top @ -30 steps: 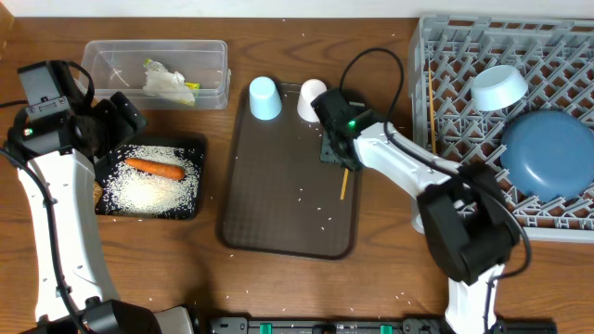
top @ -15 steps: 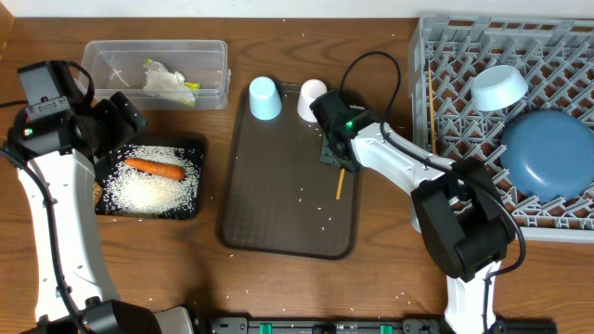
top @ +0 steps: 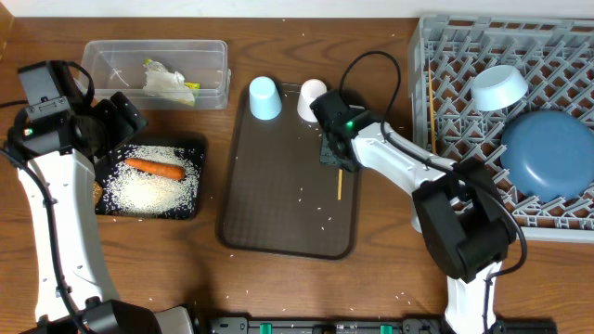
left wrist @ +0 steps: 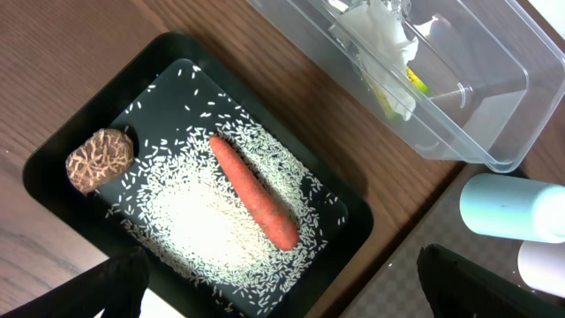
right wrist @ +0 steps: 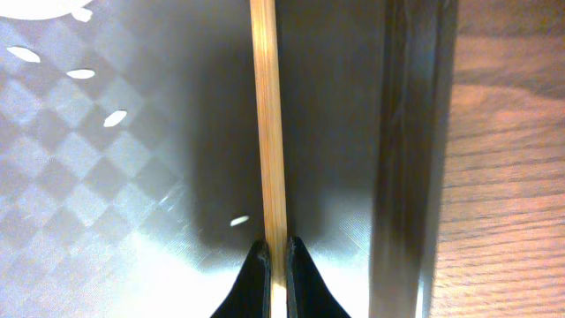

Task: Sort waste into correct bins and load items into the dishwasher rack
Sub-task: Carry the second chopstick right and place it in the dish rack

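Pinching a wooden chopstick (right wrist: 267, 132)
Right end effector (right wrist: 275, 254) grasps it on the brown tray (top: 278, 204); left end effector (left wrist: 296, 291) open.

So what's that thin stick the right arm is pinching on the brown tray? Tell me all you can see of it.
It is a single chopstick: slim, straight and pale, with fine lengthwise grain that looks like wood. It appears to lie flat on the brown tray, close to the tray's right rim and roughly parallel to it, among a few scattered rice grains. The right gripper has its two dark fingertips shut on it near its middle. Nothing else touches it.
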`<state>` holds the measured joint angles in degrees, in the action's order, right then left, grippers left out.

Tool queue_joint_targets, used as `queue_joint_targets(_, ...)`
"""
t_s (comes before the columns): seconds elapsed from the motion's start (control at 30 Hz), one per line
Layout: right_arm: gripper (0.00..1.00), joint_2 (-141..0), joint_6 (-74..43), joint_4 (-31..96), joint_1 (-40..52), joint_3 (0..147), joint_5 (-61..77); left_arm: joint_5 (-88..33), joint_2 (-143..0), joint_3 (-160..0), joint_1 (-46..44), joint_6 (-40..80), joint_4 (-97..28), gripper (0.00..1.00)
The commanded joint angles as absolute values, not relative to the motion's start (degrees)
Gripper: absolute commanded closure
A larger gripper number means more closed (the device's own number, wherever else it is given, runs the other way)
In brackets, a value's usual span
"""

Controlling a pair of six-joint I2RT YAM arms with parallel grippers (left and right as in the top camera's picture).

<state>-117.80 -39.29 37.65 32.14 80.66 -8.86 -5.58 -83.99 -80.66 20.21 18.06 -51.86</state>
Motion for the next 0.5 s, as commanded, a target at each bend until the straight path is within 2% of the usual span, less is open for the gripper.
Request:
queue_joint_targets(0.0, 0.99, -110.6, -35.6, 37.5, 30.3, 82.1, -9.6, -5.3, -83.6, -81.5, 20.4, 18.3, -51.8, 0.02)
queue_joint_targets(0.27, 0.99, -96.8, -26.8, 35.7, 22.6, 82.5, -9.4, -5.3, -83.6, -81.5, 20.4, 18.3, -51.8, 0.02)
queue_joint_targets(0.47, 0.99, -92.3, -11.0, 33.9, 14.7, 82.5, -8.9, -5.3, -83.6, -81.5, 20.4, 18.3, -51.8, 0.02)
